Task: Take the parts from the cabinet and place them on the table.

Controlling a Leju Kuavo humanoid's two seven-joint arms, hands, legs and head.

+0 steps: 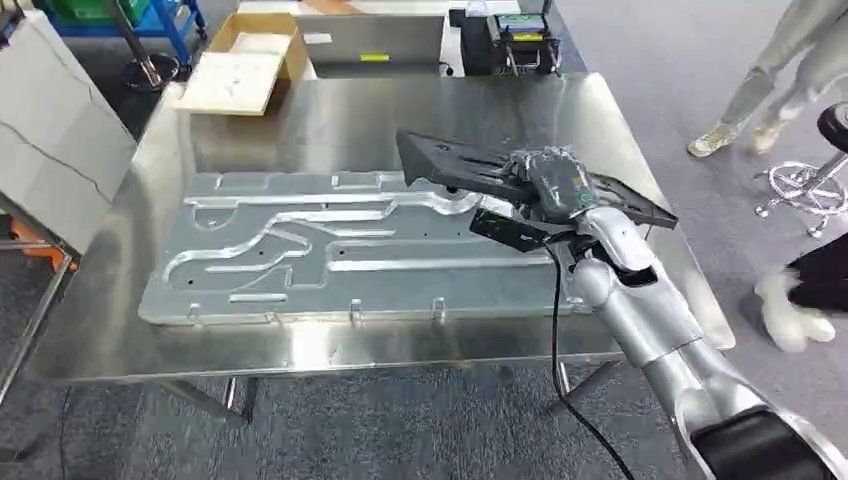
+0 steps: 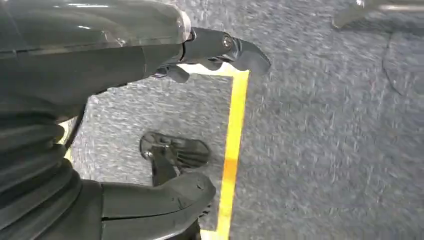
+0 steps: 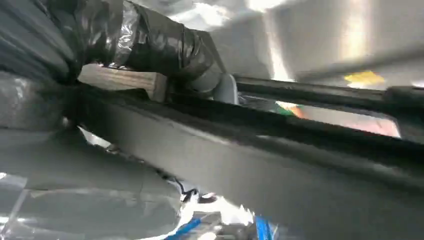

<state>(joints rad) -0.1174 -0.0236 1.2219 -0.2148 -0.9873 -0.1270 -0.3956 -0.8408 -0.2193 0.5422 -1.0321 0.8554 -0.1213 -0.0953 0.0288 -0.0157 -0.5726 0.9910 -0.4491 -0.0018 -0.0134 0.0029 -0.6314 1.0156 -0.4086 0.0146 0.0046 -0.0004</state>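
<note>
Black and flat, the long plastic part (image 1: 470, 168) I am carrying sits clamped in my right robot hand (image 1: 552, 182), raised over the far right of the steel table (image 1: 330, 120), its long axis running from upper left to lower right across the head view, with most of its length reaching left of the grip. Directly below and to its left lies a large embossed silver metal panel (image 1: 300, 250), which I judge is what the part must avoid or rest on when lowered. My left robot hand (image 2: 150, 65) hangs over grey carpet with a yellow floor line (image 2: 234, 145), fingers spread and holding nothing, while a cardboard box (image 1: 245, 60) sits at the table's far edge.
</note>
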